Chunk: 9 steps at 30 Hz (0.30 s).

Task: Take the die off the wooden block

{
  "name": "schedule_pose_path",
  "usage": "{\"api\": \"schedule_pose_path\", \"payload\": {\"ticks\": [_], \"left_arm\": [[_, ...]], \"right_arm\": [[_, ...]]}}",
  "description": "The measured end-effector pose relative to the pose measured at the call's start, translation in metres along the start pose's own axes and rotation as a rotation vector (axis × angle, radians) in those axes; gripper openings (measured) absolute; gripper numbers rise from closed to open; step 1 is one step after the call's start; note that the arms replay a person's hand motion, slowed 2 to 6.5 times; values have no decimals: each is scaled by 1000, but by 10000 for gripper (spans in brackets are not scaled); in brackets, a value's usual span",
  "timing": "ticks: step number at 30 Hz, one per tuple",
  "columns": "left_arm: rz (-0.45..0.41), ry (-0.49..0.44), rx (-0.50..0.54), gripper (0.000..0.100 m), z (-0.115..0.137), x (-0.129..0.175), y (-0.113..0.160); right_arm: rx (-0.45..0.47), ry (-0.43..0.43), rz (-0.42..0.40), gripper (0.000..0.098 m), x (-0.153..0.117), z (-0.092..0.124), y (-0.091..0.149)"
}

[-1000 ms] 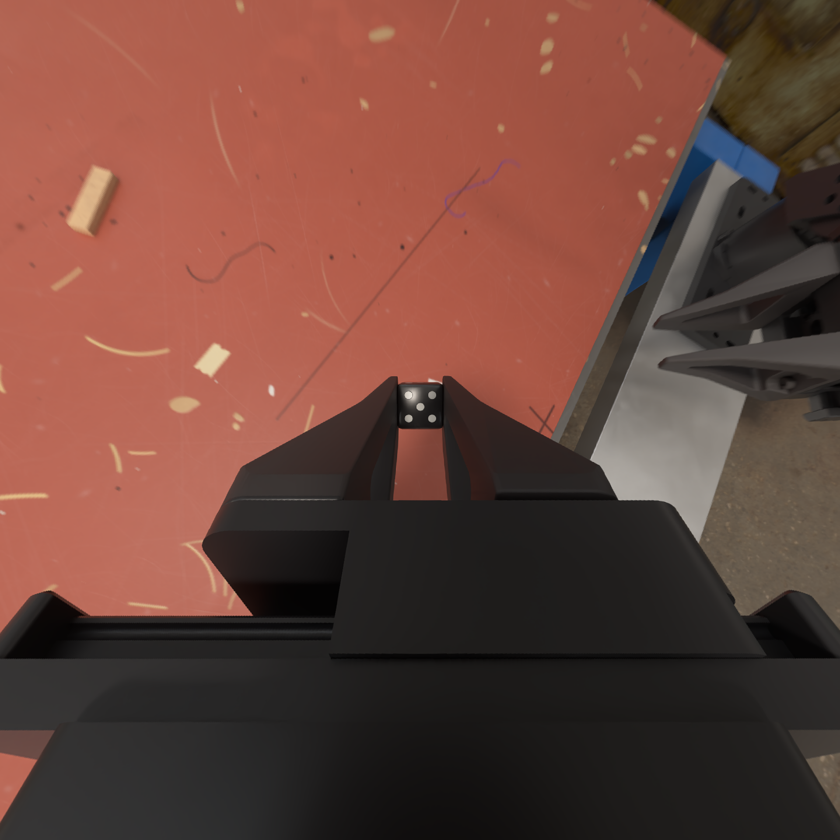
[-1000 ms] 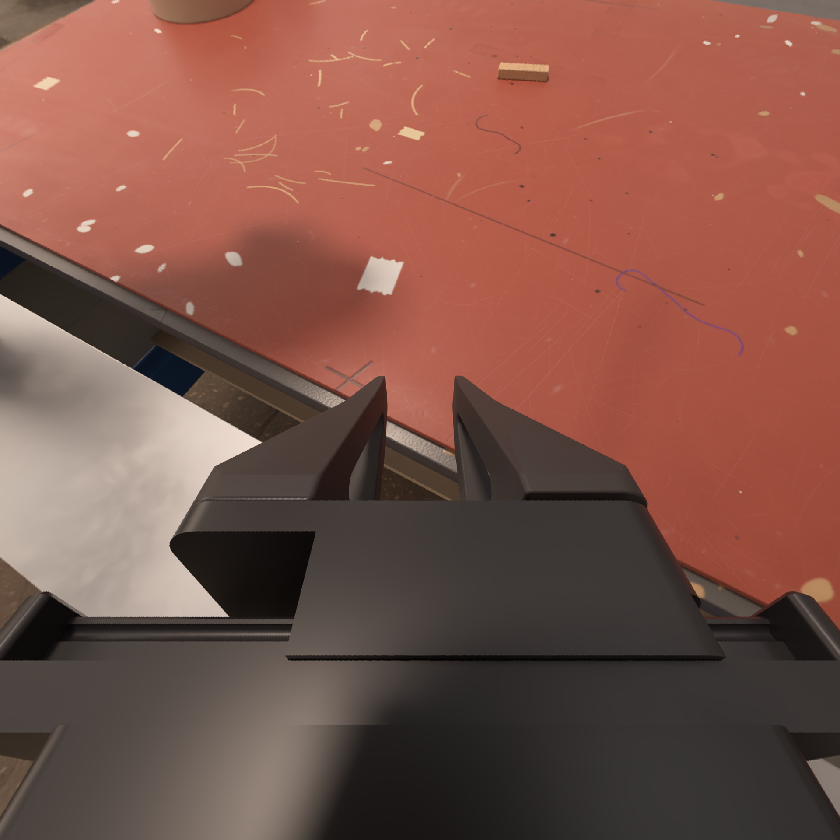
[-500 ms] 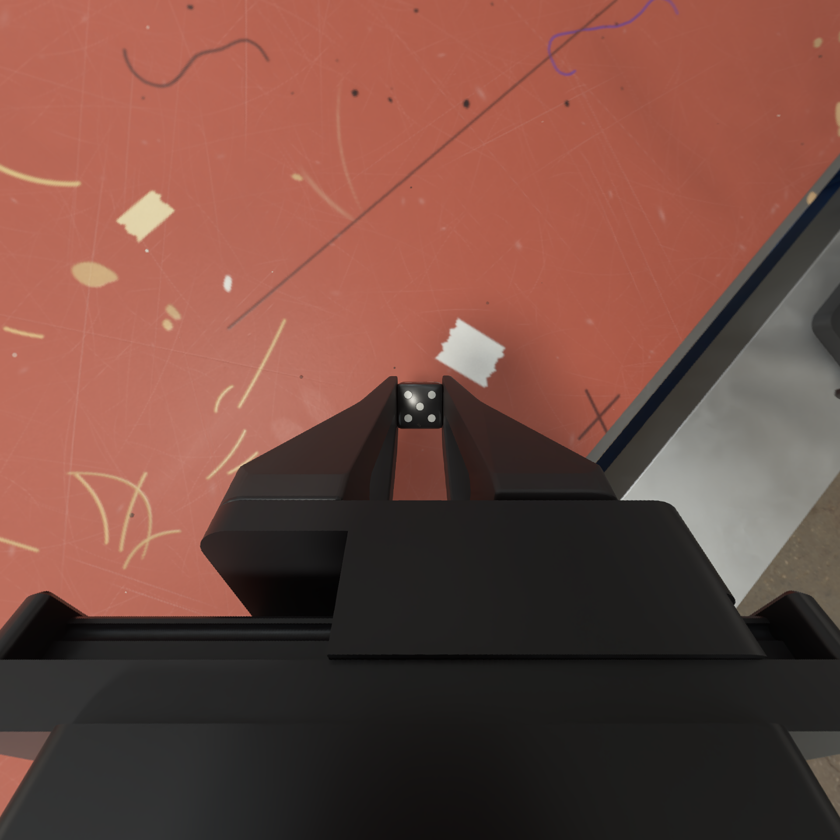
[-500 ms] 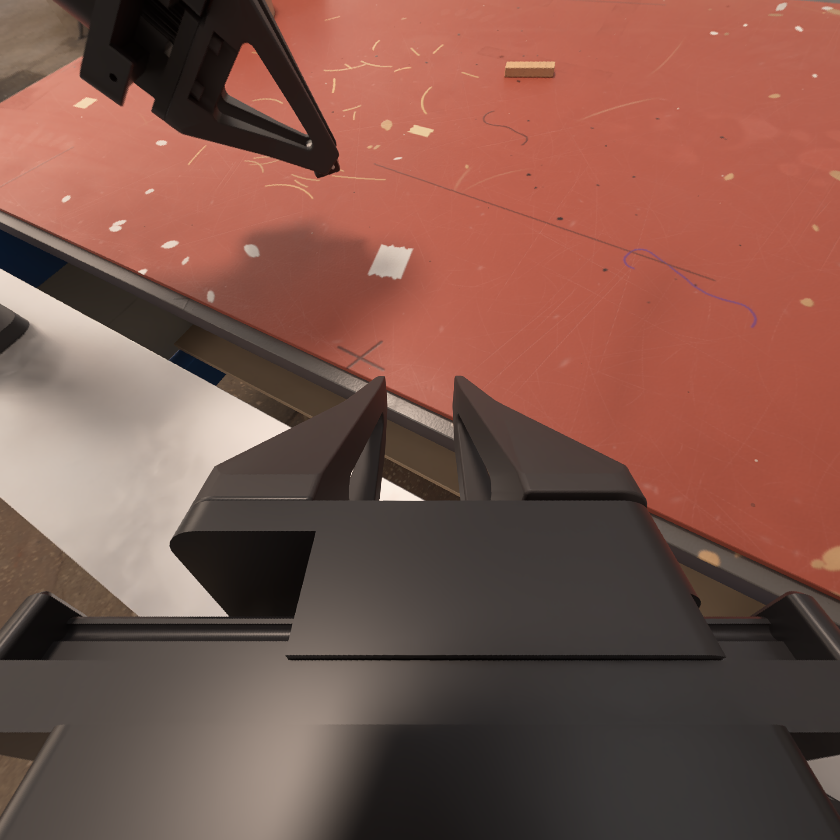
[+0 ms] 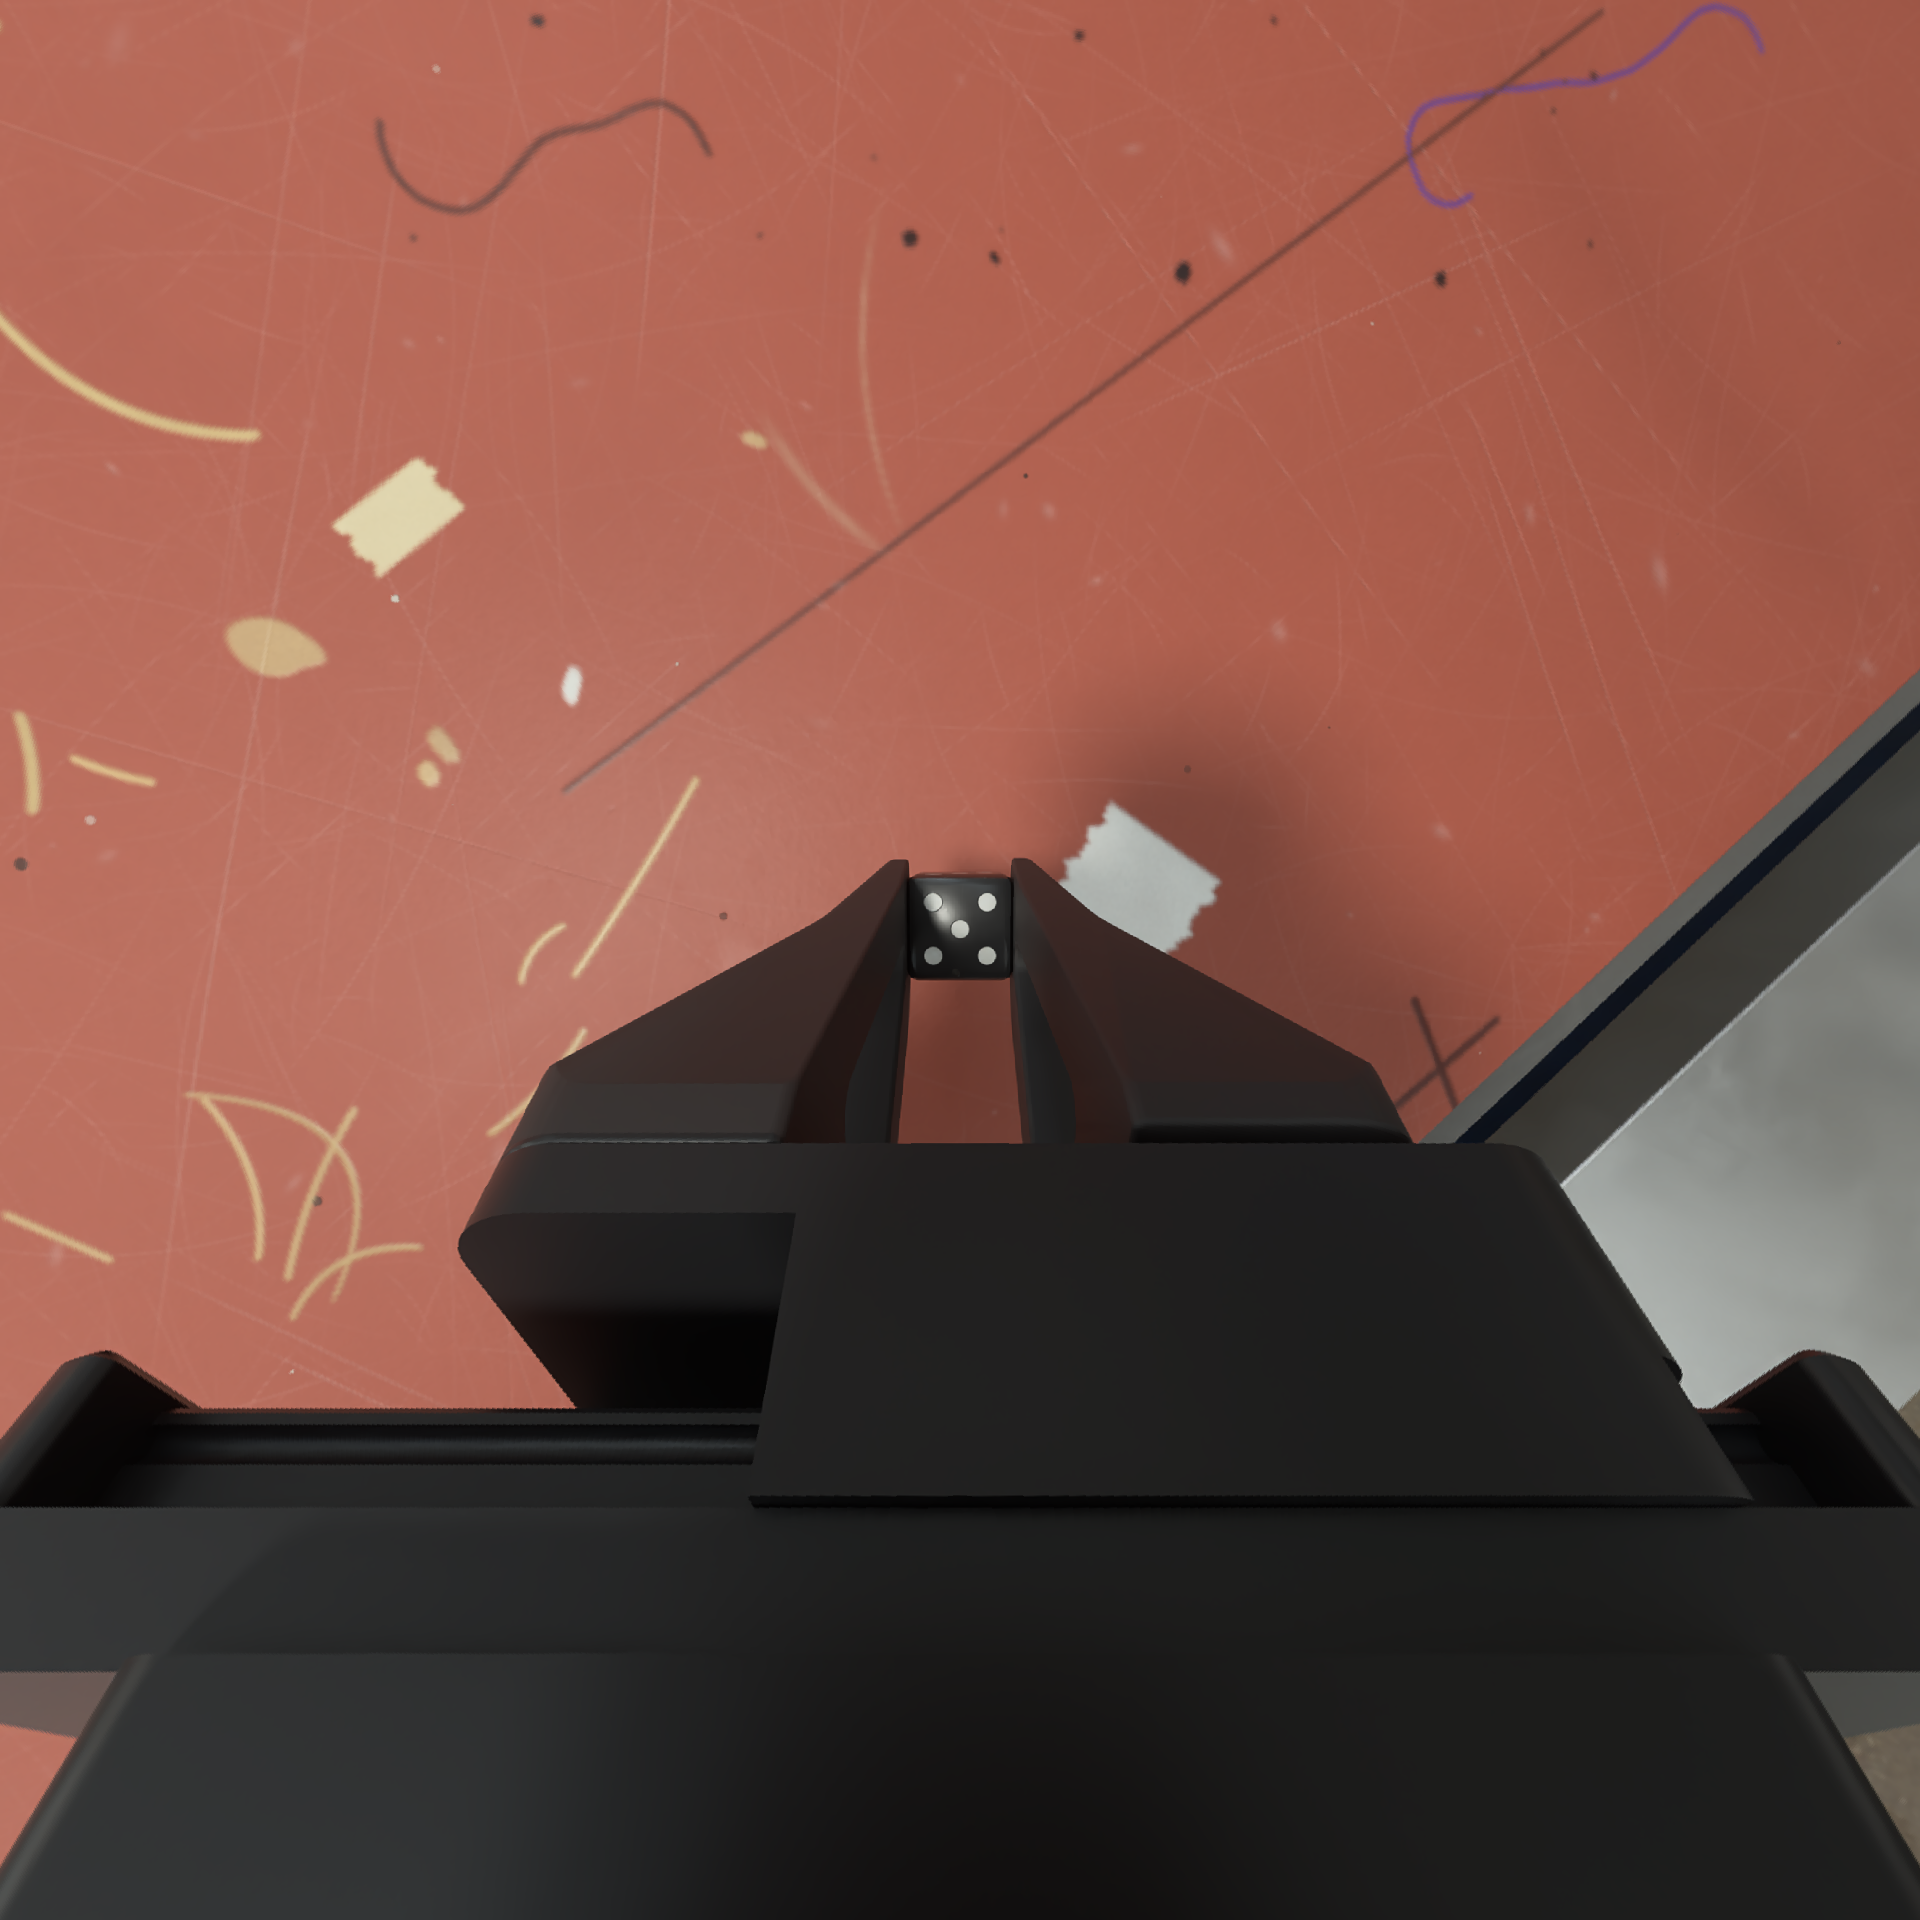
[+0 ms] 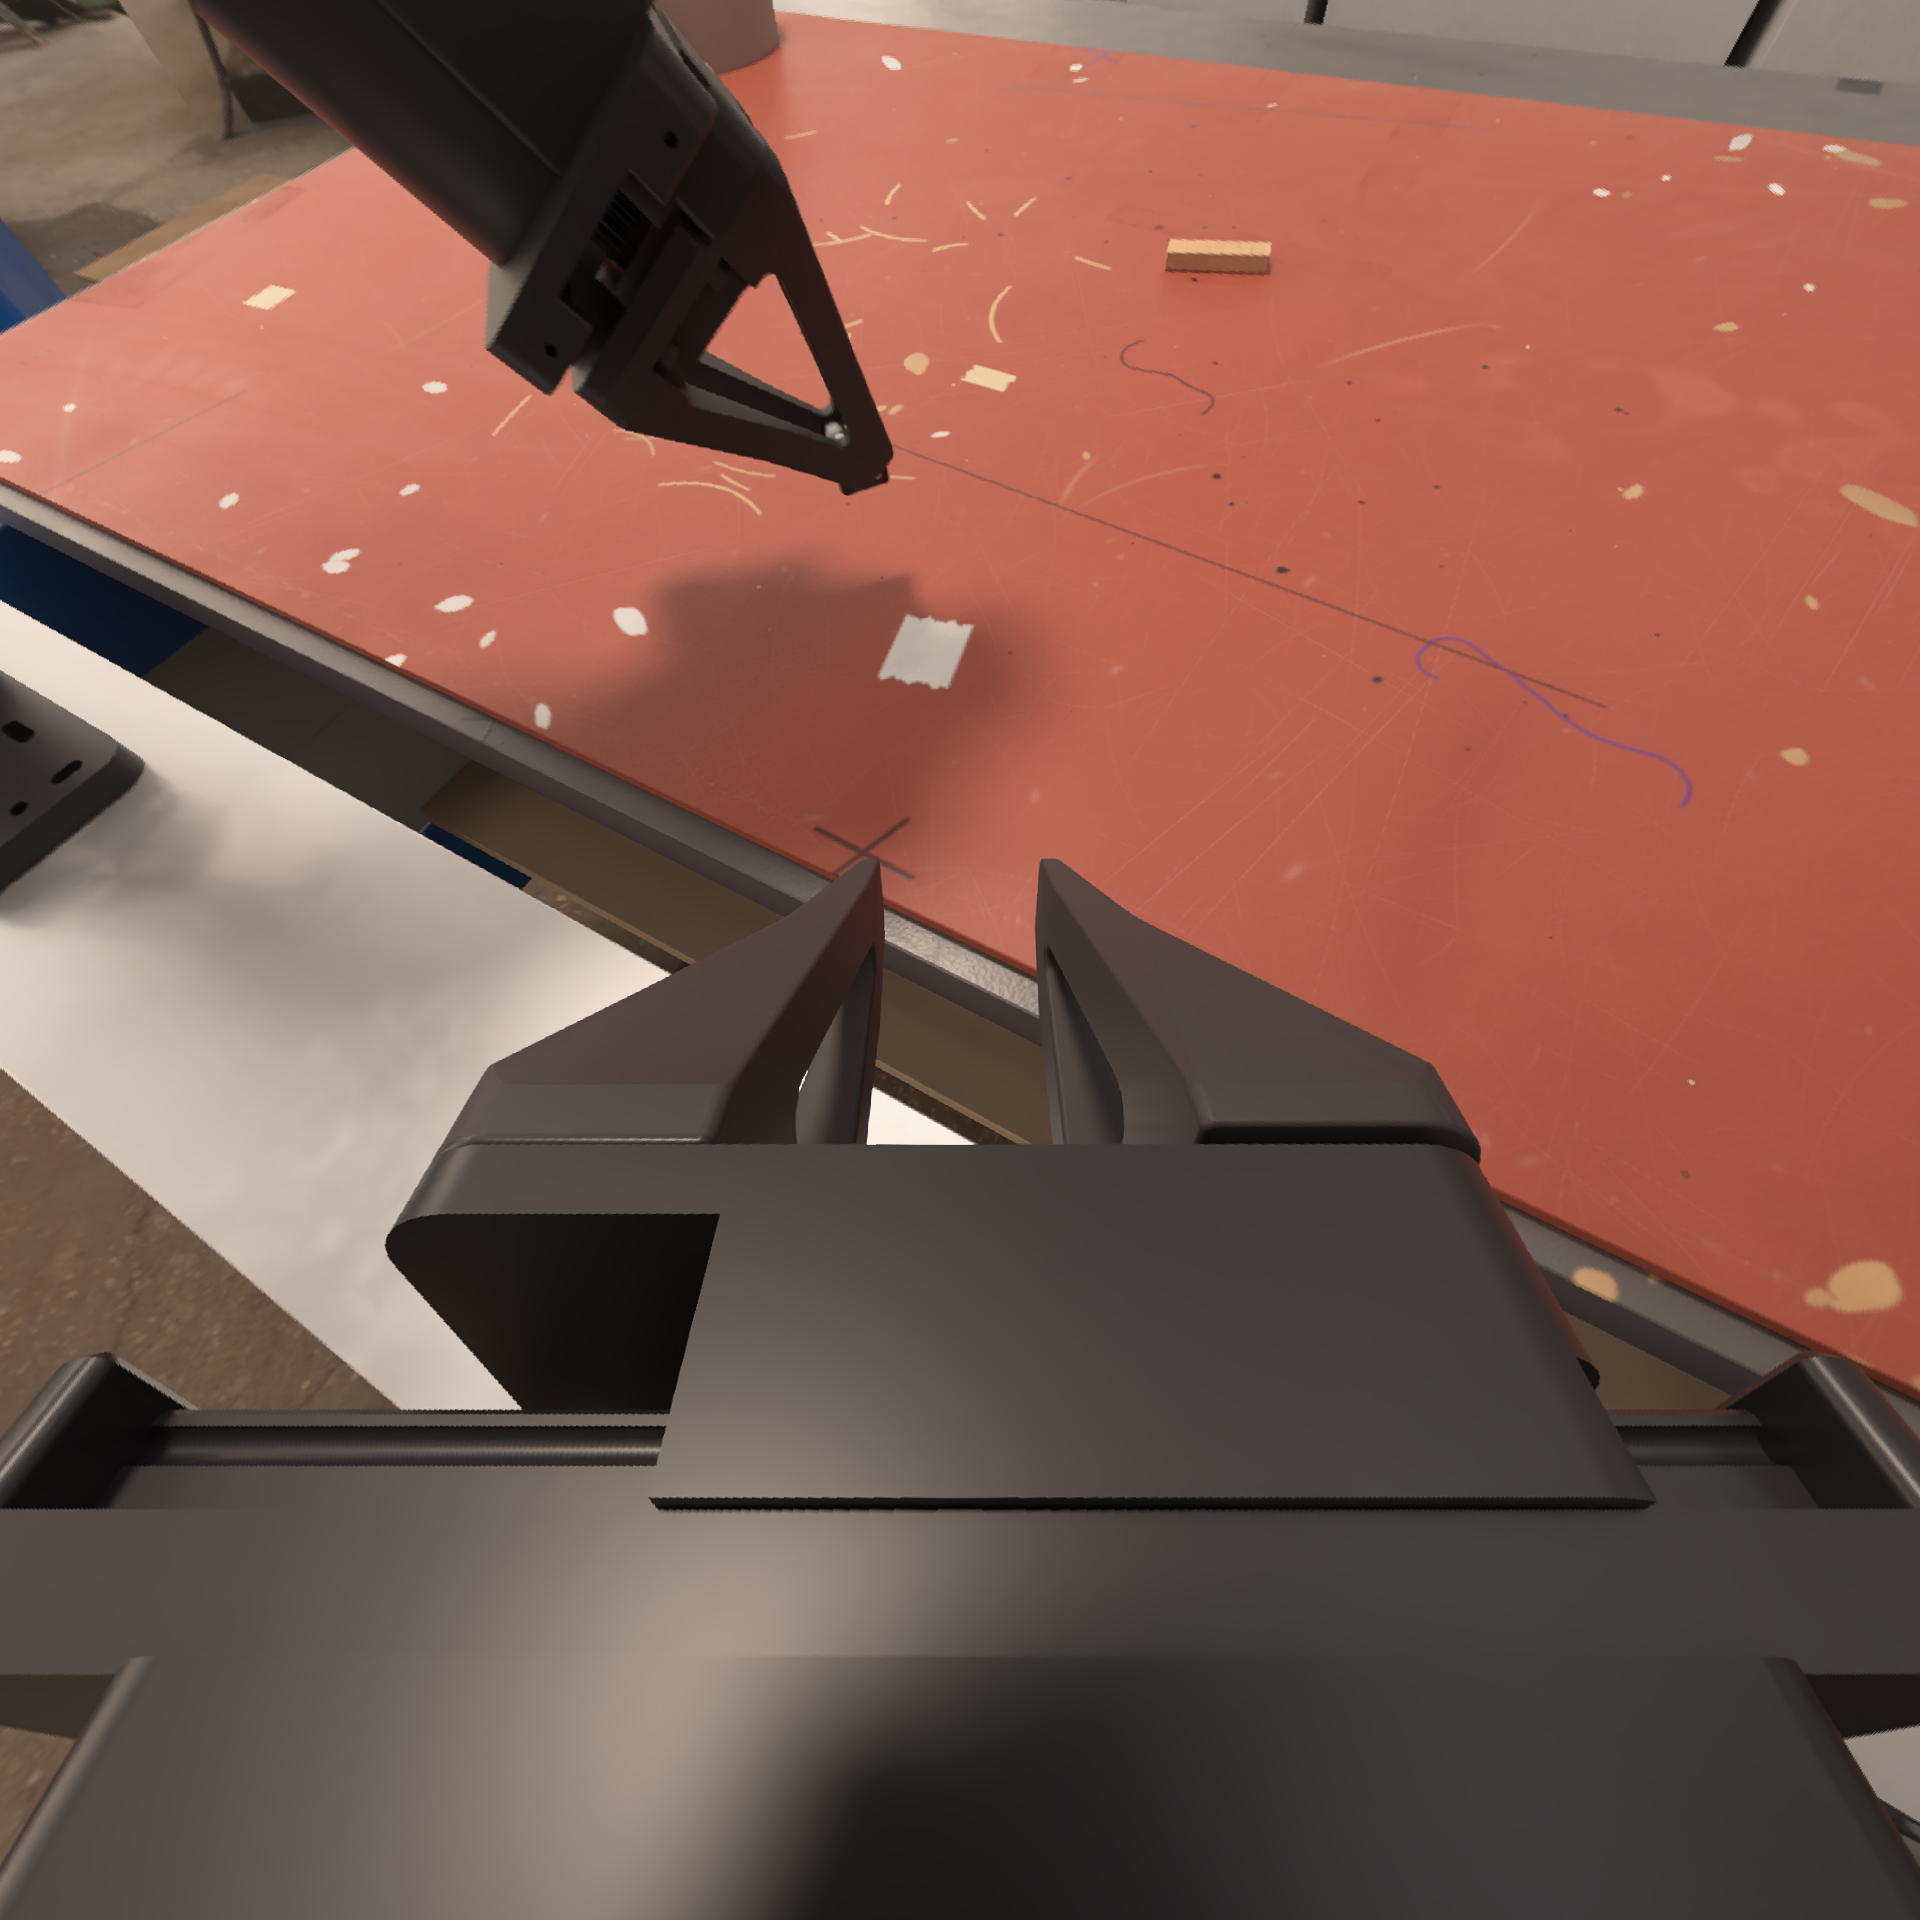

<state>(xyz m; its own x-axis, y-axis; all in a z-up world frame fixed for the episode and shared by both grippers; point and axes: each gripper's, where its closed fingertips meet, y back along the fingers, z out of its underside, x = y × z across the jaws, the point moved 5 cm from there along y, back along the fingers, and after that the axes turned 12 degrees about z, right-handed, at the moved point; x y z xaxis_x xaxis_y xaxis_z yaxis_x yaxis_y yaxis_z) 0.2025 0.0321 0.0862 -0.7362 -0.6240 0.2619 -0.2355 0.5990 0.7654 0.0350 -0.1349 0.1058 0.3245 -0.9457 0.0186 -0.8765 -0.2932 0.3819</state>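
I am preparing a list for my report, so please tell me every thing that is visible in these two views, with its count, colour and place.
die: 1, black with white dots, held between the tips of the left claw, above the table
wooden block: 1, light tan, lying on the far part of the table, nothing on it
table: 1, red top with scratches, pen lines and pale specks, grey edge
tape piece: 1, white, flat on the table near its edge, partly in the arm's shadow
tape pieces, tan: 2, flat on the table, farther in
white panel: 1, beside the table edge, lower
left claw: 1, black, shut on the die
right claw: 1, dark grey, open, empty, over the table edge
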Motion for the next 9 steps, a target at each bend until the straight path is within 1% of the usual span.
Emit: {"api": "schedule_pose_path", "payload": {"ticks": [9], "left_arm": [[6,17,-14,159,-7,7,-14]], "right_arm": [[19,-18,-5,248,2,-2,6]]}}
